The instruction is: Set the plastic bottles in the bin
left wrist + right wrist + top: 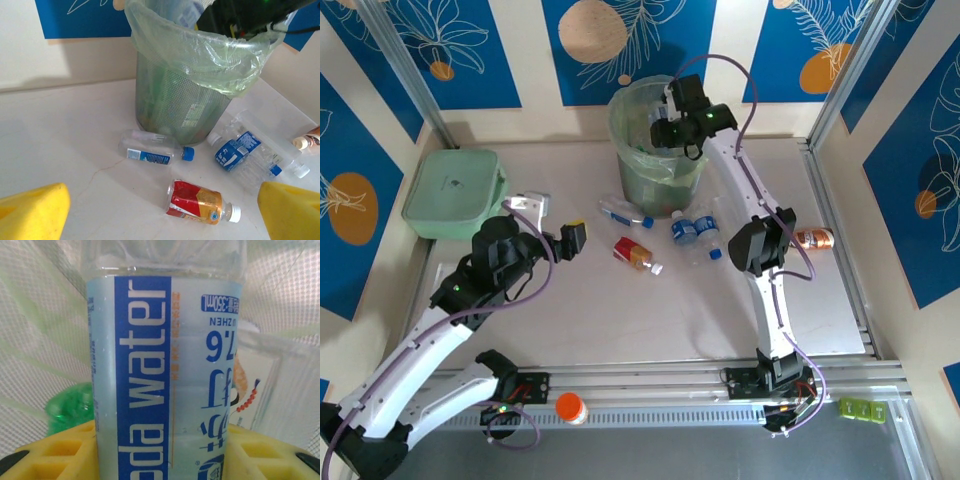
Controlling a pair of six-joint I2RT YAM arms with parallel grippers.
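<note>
Here, clear cylindrical bottle (165, 375) within mesh bin (170, 105).

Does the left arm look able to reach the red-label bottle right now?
Probably yes: the left claw is open and faces the red-label bottle, which lies on its side with nothing between them.

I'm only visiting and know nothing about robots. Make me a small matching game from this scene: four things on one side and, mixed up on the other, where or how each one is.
Things
1. soda water bottle
2. red-labelled bottle
3. mint-green square box
4. left gripper

Places or states
A. open, above the table
B. at the table's far-left corner
C. gripped by the right gripper, inside the bin
D. lying on its side on the table, white cap

Pairs: 1-C; 2-D; 3-B; 4-A
</note>
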